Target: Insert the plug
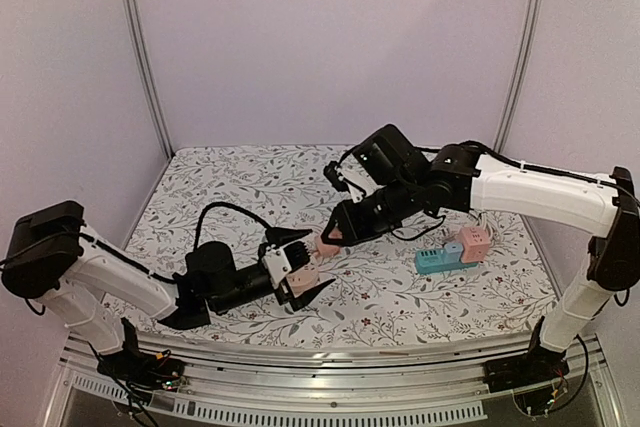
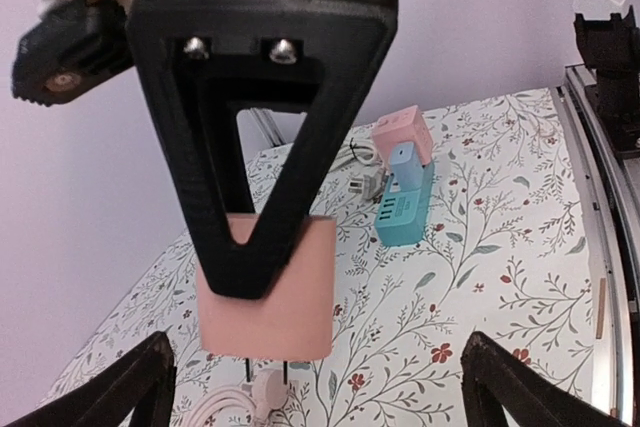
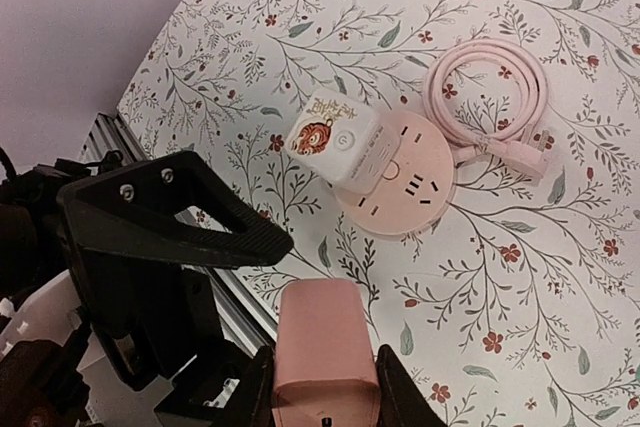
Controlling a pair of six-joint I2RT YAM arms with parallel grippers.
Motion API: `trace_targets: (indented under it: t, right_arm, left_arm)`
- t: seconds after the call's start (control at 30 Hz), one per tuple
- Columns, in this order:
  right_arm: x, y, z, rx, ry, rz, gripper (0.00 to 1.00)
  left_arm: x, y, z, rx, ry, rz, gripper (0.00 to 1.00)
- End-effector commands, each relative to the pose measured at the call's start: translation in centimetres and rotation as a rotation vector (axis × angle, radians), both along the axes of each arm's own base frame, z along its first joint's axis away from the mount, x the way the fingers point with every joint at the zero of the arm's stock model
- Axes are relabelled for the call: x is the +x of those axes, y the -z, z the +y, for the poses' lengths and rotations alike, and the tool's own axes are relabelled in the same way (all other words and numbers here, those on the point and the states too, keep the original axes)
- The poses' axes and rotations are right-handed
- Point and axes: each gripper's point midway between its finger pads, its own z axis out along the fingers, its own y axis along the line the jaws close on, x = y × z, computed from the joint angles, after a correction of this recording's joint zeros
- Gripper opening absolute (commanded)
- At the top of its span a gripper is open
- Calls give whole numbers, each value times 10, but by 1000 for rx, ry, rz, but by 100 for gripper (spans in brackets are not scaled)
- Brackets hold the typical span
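Note:
My right gripper [image 1: 330, 237] is shut on a pink block plug [image 1: 324, 245] and holds it above the cloth. In the right wrist view the plug [image 3: 323, 342] sits between my fingers [image 3: 257, 392]. Ahead of it lies a round pink socket [image 3: 405, 187] with a white tiger adapter [image 3: 333, 137] plugged into it. In the left wrist view the plug [image 2: 268, 292] hangs with two prongs pointing down, pinched by a black right finger [image 2: 255, 147]. My left gripper [image 1: 316, 263] is open and empty, with its fingers [image 2: 115, 397] spread on either side of the plug.
A teal power strip [image 1: 440, 261] with a pink adapter [image 1: 475, 243] lies to the right and also shows in the left wrist view [image 2: 405, 197]. A coiled pink cable [image 3: 488, 97] lies beside the round socket. A metal rail [image 1: 300, 362] runs along the near table edge.

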Motion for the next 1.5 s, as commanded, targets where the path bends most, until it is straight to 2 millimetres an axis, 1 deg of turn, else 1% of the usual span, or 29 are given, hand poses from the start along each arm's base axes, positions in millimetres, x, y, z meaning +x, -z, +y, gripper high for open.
trace_targets:
  t: [0.0,0.2,0.27,0.33,0.43,0.53,0.63,0.7,0.87,1.07,1.13,1.27,1.3,1.47]
  right_arm:
    - [11,17,-1,-121,33,3,0]
    - [25,30,17,-140,63,18,0]
    - [29,34,23,-142,78,31,0]
    - [32,44,30,-151,92,53,0]
    - [37,53,37,-155,127,83,0]
    - [47,59,39,-170,191,84,0]
    - [61,66,34,-199,291,64,0]
    - [66,70,35,-204,321,67,0]
    - [68,81,42,-211,344,101,0]
    - [64,105,45,-264,341,153,0]
    - [63,112,43,-283,342,163,0]
    - [62,121,41,-305,351,177,0]
    - [57,122,44,-298,334,204,0]
    - [54,130,49,-298,317,235,0]
  left_arm:
    - [3,-18,16,-20,-67,-19,99]
    - [7,-44,37,-82,-126,39,99]
    - [14,-53,46,-117,-167,72,99]
    - [24,-60,58,-150,-222,108,99]
    - [40,-69,75,-209,-301,164,99]
    - [54,-74,93,-273,-369,222,99]
    - [68,-76,111,-311,-438,260,99]
    - [76,-77,121,-349,-473,296,99]
    - [92,-74,145,-412,-560,362,99]
    - [105,-69,167,-463,-625,405,99]
    - [107,-68,171,-475,-631,415,99]
    - [109,-67,175,-490,-630,428,99]
    - [110,-67,176,-494,-631,431,99]
    - [112,-66,179,-503,-635,441,99]
